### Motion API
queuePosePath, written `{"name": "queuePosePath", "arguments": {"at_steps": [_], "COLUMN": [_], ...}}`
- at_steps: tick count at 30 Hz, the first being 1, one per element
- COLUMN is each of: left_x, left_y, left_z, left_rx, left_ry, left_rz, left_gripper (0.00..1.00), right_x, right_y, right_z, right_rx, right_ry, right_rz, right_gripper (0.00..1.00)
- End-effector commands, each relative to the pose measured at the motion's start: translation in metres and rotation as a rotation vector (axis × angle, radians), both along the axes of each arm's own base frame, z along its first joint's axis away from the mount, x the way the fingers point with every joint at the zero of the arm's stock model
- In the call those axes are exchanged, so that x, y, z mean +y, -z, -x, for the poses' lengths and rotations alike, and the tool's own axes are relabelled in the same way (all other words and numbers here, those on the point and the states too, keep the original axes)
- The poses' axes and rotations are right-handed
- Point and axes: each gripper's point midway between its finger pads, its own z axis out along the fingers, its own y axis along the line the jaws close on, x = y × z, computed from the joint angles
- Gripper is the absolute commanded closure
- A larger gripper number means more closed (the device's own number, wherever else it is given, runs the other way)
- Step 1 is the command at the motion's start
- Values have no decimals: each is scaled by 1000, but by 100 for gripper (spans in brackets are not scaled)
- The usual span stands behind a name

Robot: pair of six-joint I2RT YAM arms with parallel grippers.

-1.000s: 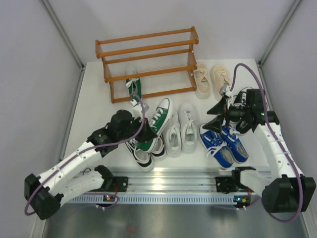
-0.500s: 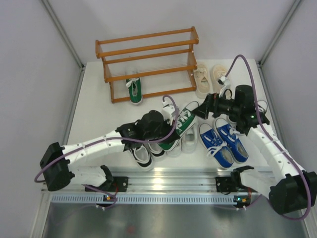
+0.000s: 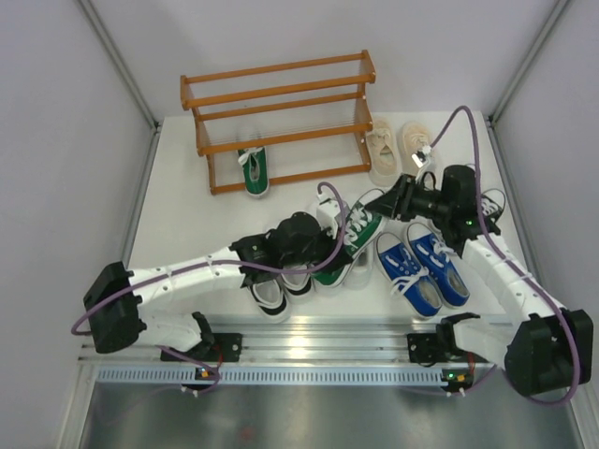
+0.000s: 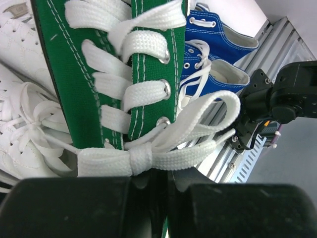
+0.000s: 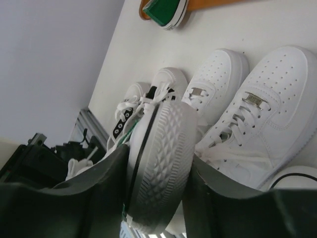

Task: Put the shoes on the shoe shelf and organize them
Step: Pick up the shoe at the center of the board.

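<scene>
1. jaws of the left gripper [image 4: 158,187] are almost fully closed. they pinch a thin edge of the green canvas lace-up sneaker [image 4: 74,69] at its bow end, and the white lace bow lies right at the fingertips.
2. the right gripper [image 5: 158,166] has its jaws about half apart, with one dark finger pressed to each side of the same sneaker's white ribbed rubber toe cap.
3. the sneaker spans from one pair of jaws to the other and is held over the plain white leather pair [image 5: 257,119] just beneath them.
4. just on the near side of the right jaws lies the blue canvas pair with white toes [image 3: 423,267]. behind the left jaws, under that arm, is the black-and-white pair [image 3: 271,295].
5. well beyond both jaws stands the orange-brown wooden three-tier shoe shelf [image 3: 281,94]. its bottom rails hold the other green sneaker [image 3: 253,170].
6. the beige pair [image 3: 398,150] sits beside the shelf's right end, beyond the right jaws.
</scene>
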Motion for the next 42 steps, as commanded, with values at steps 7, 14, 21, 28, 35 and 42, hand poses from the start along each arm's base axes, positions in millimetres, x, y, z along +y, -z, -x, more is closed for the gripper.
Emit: {"name": "queuePosePath", "arguments": {"at_steps": [7,14,21,28,35,42], "left_x": [-11,42,49,20,1,9], "left_y": [-90,-80,-50,-42,-38,-15], "left_z": [-3,4,10,5,-1,-14], "left_rx": [-140,-163,-148,-165,-220,-316], "left_ry": [-16,-133,-116,-35,16,-60], "left_rz": [371,401,351,273,215,96], "left_gripper": [51,31,31,31,31,32], "right_x": [-26,-49,-51,-52,-53,-55], "right_y": [-39,-42,-45,-45,-48,-51], "right_z": [5,2,4,5,5,5], "right_rx": [-252,-283,-313,-320,-311,-303], "right_ry": [-138,-97,-91,-88,-87,-86], "right_rz": [-163,-178,-176,-174,-195,-216], "right_gripper": [100,100,100,100,100,100]}}
